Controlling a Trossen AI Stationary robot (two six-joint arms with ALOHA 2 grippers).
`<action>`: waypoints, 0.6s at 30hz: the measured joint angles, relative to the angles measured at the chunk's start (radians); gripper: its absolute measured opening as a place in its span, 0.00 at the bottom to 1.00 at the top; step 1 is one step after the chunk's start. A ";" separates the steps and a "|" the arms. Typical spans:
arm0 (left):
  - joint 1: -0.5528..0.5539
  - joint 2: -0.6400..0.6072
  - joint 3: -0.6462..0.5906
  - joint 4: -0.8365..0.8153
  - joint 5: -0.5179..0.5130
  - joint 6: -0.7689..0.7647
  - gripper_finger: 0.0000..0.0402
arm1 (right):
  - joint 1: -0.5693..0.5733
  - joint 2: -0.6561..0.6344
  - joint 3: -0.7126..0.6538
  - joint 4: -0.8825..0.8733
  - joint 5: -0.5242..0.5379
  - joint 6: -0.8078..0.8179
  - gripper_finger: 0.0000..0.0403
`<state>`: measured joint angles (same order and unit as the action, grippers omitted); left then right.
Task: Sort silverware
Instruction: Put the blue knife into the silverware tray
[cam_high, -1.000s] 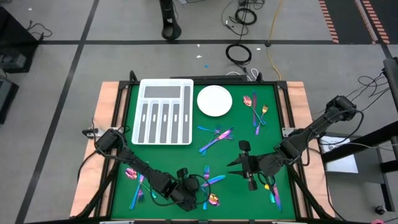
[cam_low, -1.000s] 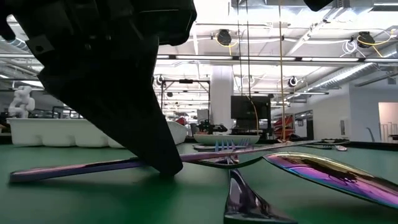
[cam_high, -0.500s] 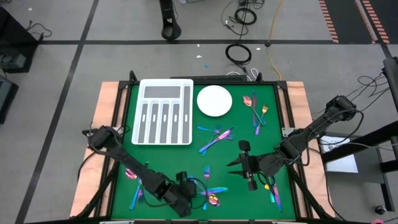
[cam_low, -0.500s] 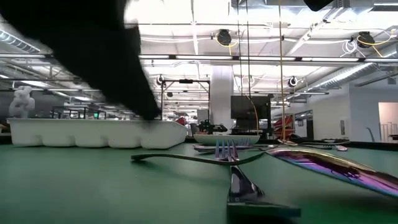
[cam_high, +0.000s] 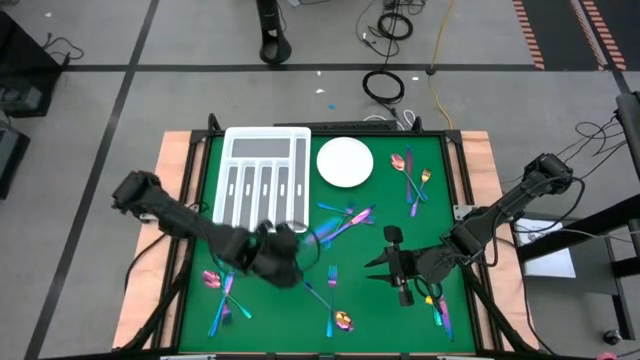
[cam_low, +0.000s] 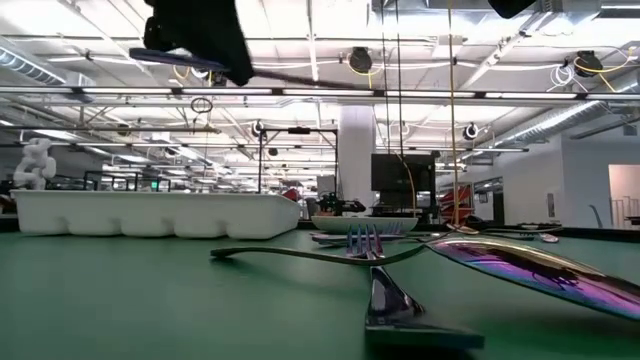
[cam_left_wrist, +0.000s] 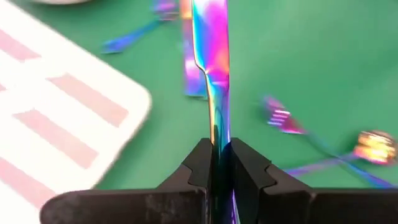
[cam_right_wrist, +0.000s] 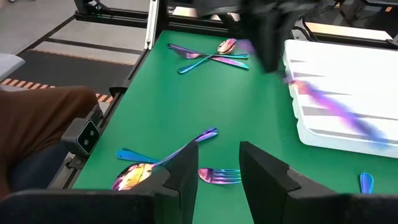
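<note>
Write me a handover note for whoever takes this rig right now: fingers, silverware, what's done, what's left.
Left gripper: fingers shut on a knife, lifted near the white tray corner.
Right gripper: fingers open, empty, hovering high over the mat's right half.
Silverware: loose clusters remain on the green mat, near the plate and along the front edge.
Done: tray slots look empty; nothing sorted.
Left: place this knife, then the rest.

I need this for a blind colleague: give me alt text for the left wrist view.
The left gripper has its jaws shut on an iridescent knife, blade pointing away, above the green table. A white divided tray lies nearby, with more silverware beyond.
</note>
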<state>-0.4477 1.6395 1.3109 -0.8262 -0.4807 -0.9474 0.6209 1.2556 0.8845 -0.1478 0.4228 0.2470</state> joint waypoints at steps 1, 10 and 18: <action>0.023 -0.013 0.000 -0.051 -0.005 -0.012 0.09 | 0.000 0.000 0.000 0.000 0.000 0.000 0.26; 0.203 -0.140 -0.011 -0.501 -0.045 -0.085 0.09 | -0.009 0.000 0.000 -0.033 0.000 -0.028 0.26; 0.308 -0.341 -0.038 -0.574 -0.052 -0.095 0.09 | -0.048 0.000 0.000 -0.101 0.000 -0.033 0.26</action>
<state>-0.1398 1.2981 1.2725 -1.4006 -0.5327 -1.0419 0.5728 1.2552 0.8845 -0.2493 0.4232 0.2138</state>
